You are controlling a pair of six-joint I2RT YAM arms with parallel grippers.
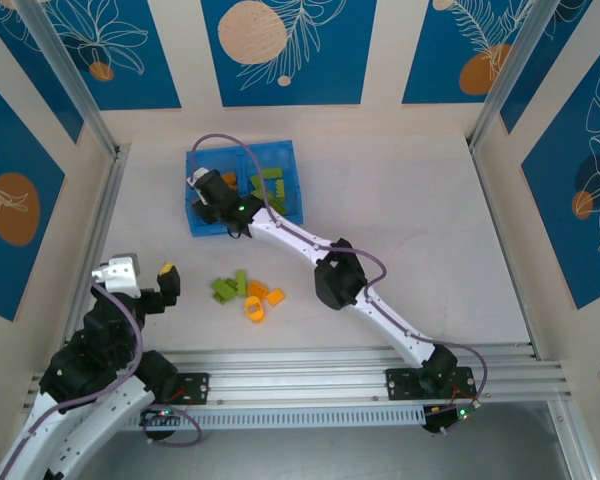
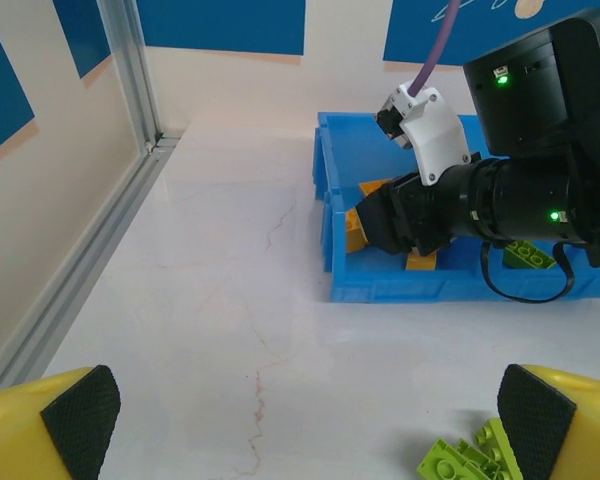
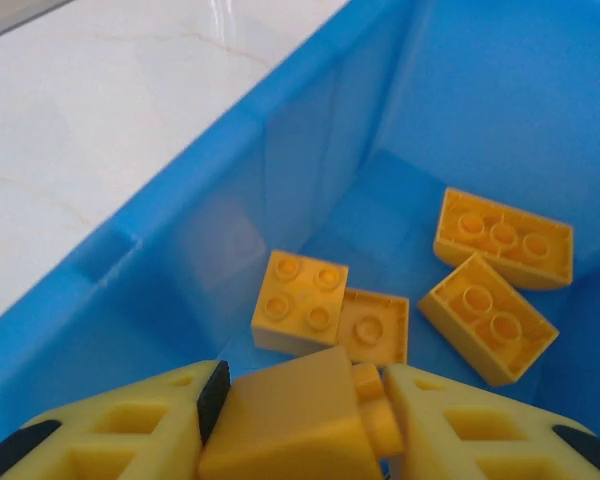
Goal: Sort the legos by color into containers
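Observation:
My right gripper (image 3: 300,410) hangs over the left compartment of the blue tray (image 3: 230,150), opening to release an orange-yellow lego (image 3: 290,430) that sits between its fingers. Below it several orange-yellow legos (image 3: 300,300) lie on the compartment floor. From above, the right gripper (image 1: 212,195) covers much of that compartment, and green legos (image 1: 270,185) fill the right one. Loose green legos (image 1: 228,288) and orange legos (image 1: 265,295) lie mid-table. My left gripper (image 1: 167,282) stands open just left of them, and the green legos (image 2: 470,455) show by its right fingertip.
The tray (image 1: 242,148) sits at the back left of the table. The right arm (image 1: 340,275) stretches diagonally across the table to it. An aluminium rail (image 2: 130,80) runs along the left wall. Bare tabletop lies between my left gripper (image 2: 310,420) and the tray (image 2: 420,288).

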